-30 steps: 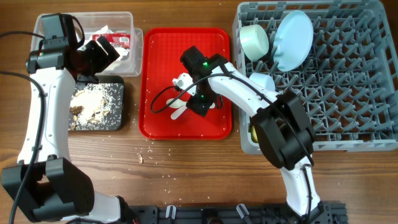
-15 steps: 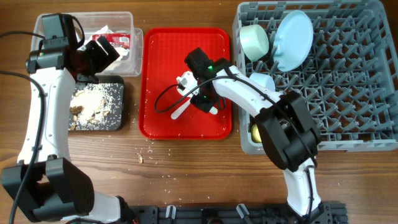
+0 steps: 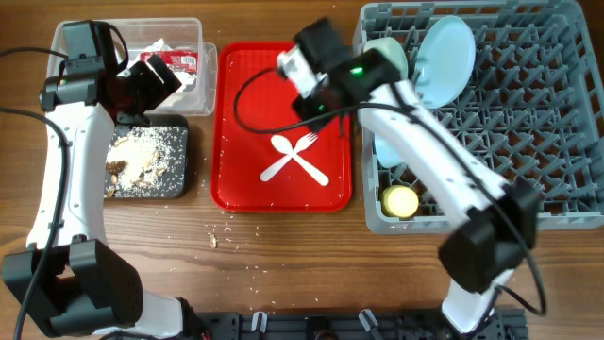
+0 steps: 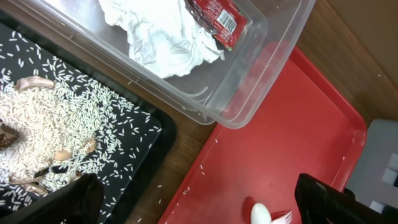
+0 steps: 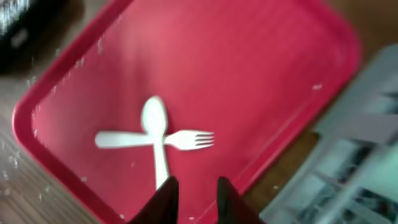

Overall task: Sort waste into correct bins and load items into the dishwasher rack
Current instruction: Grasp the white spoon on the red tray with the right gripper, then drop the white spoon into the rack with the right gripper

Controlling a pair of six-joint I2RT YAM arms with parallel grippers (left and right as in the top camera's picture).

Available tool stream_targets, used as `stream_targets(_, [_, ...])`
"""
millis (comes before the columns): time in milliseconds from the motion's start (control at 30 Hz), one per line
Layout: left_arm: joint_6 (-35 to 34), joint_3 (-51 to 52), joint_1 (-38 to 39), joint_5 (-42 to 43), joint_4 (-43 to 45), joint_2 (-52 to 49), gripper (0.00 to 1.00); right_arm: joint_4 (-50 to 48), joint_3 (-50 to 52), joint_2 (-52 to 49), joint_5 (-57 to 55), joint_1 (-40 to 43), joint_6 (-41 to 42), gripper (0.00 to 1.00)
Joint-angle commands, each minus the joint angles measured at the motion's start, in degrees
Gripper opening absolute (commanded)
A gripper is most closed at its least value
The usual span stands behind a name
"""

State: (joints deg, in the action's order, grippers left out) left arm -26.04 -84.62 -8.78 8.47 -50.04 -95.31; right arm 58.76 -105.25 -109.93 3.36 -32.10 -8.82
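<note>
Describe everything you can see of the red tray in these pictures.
The red tray is a glossy, plastic-looking rectangle with rounded corners and a raised rim. It lies flat on the wooden table, between the clear tub and black tray on one side and the grey rack on the other. A white fork and spoon lie crossed on it, with a few pale crumbs scattered around.

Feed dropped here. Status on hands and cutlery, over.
Left hand open, empty. Right hand nearly closed, empty, above red tray. Spoon and fork crossed on tray, not racked. Nothing blocking.
</note>
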Motion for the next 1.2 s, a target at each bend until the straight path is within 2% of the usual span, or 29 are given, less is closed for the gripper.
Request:
stream_targets(0, [0.1, -0.7, -0.1, 0.5, 0.1, -0.1, 1.00, -1.4, 1.7, -2.4, 3.9, 0.5, -1.7, 0.42])
stream_targets(33, [0.1, -0.7, -0.1, 0.5, 0.1, -0.1, 1.00, -2.1, 2.6, -3.5, 4.7, 0.1, -2.9, 0.49])
stream_targets(100, [0.1, -0.7, -0.1, 0.5, 0.1, -0.1, 1.00, -2.2, 3.8, -5.9, 4.7, -0.7, -4.9, 0.55])
stream_targets(333, [0.1, -0.7, -0.1, 0.5, 0.1, -0.1, 1.00, 0.1, 4.5, -15.6, 7.3, -2.7, -11.9, 0.57])
stream_targets(533, [0.1, -0.7, -0.1, 0.5, 0.1, -0.1, 1.00, 0.4, 4.5, -22.3, 7.3, -2.7, -13.5, 0.48])
stream_targets(633, [0.1, -0.7, -0.1, 0.5, 0.1, -0.1, 1.00, 0.6, 4.5, -25.2, 7.3, -2.7, -13.5, 0.40])
stream_targets(733, [0.1, -0.7, -0.1, 0.5, 0.1, -0.1, 1.00, 0.7, 4.5, -26.0, 7.0, -2.7, -13.0, 0.15])
stream_targets(800, [0.1, -0.7, -0.1, 0.5, 0.1, -0.1, 1.00, 0.6, 4.5, -26.0, 6.0, -2.7, -11.8, 0.05])
stream_targets(1033, [0.1, -0.7, -0.1, 0.5, 0.1, -0.1, 1.00, 3.1, 3.3, -25.2, 5.8, -2.7, -8.9, 0.04])
stream_targets(1167, [0.1, -0.7, -0.1, 0.5, 0.1, -0.1, 1.00, 5.8, 0.4, -18.1, 5.7, -2.7, -7.5, 0.04])
